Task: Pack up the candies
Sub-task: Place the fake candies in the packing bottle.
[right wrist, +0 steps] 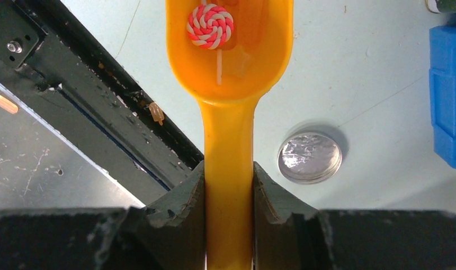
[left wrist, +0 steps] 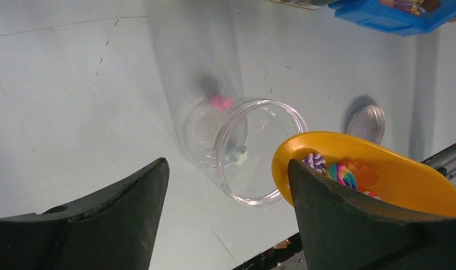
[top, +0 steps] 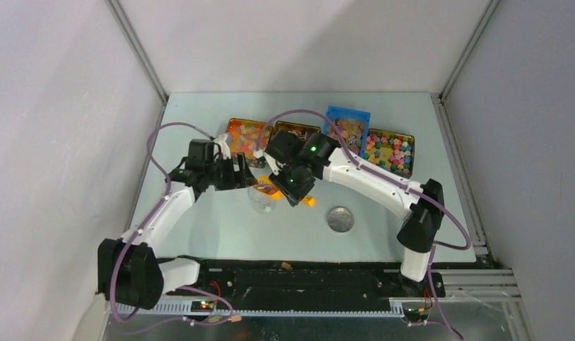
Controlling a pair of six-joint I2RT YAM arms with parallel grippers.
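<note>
The right fingers [right wrist: 183, 194] are clamped on the handle of the orange scoop [right wrist: 228, 135], with a red-and-white lollipop [right wrist: 210, 26] in its bowl. The left fingers [left wrist: 130, 208] stand wide apart, empty, facing the clear jar [left wrist: 242, 152]. The scoop's lip hangs at 4 o'clock of the jar's mouth. I judge this the pouring step; next, tip the scoop squarely over the mouth.

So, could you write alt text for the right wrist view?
The right gripper clamps the handle of an orange scoop holding a red-and-white swirl lollipop. On the table beyond lie a round silver lid and a blue tray.
</note>
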